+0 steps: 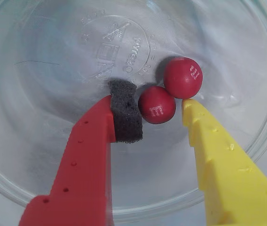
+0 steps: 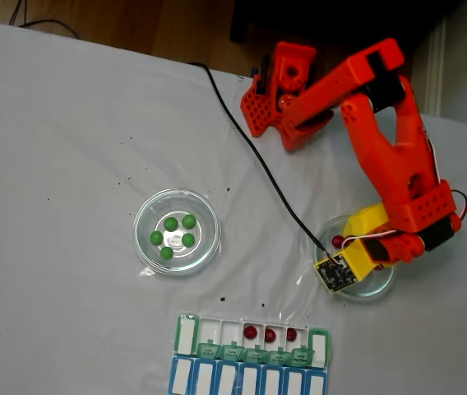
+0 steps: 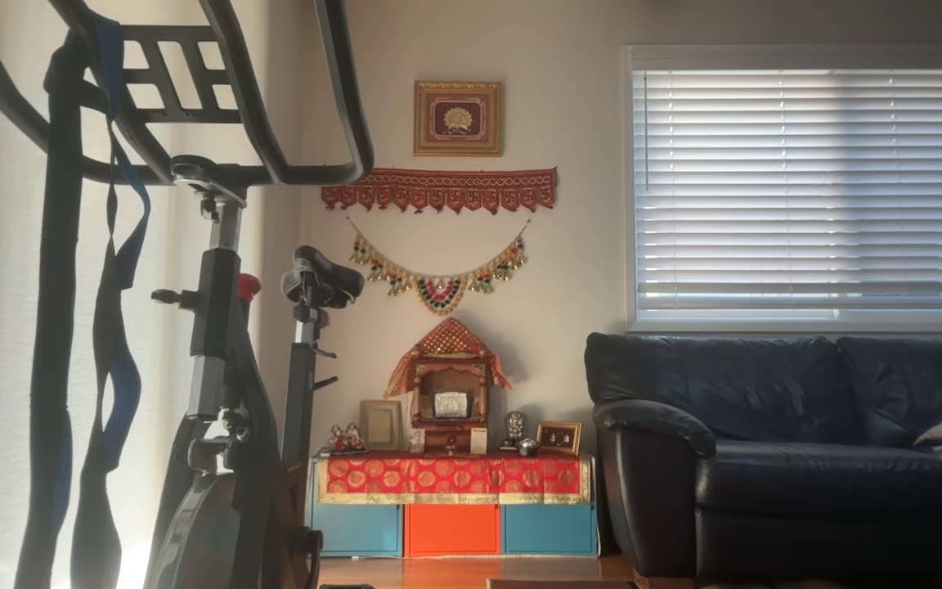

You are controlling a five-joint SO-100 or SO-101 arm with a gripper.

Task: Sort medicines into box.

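The red-and-yellow two-finger gripper (image 1: 148, 104) is spread wide inside a round clear dish (image 1: 246, 42). One small dark red pill (image 1: 156, 105) sits between its tips, touching another red pill (image 1: 183, 77) at two o'clock.

In the fixed view, the long green pill box (image 2: 251, 339) lies at seven o'clock from that dish.

White table (image 2: 69, 123); dishes (image 2: 177, 231), organizer (image 2: 250, 339)

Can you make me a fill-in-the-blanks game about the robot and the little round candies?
1. The round clear dish on the left of the fixed view holds ___ glossy green pills.
2. The long green translucent pill organizer already holds ___ dark red pills.
3. In the wrist view, the open gripper has one red finger and one ___ finger.

Answers: five; three; yellow
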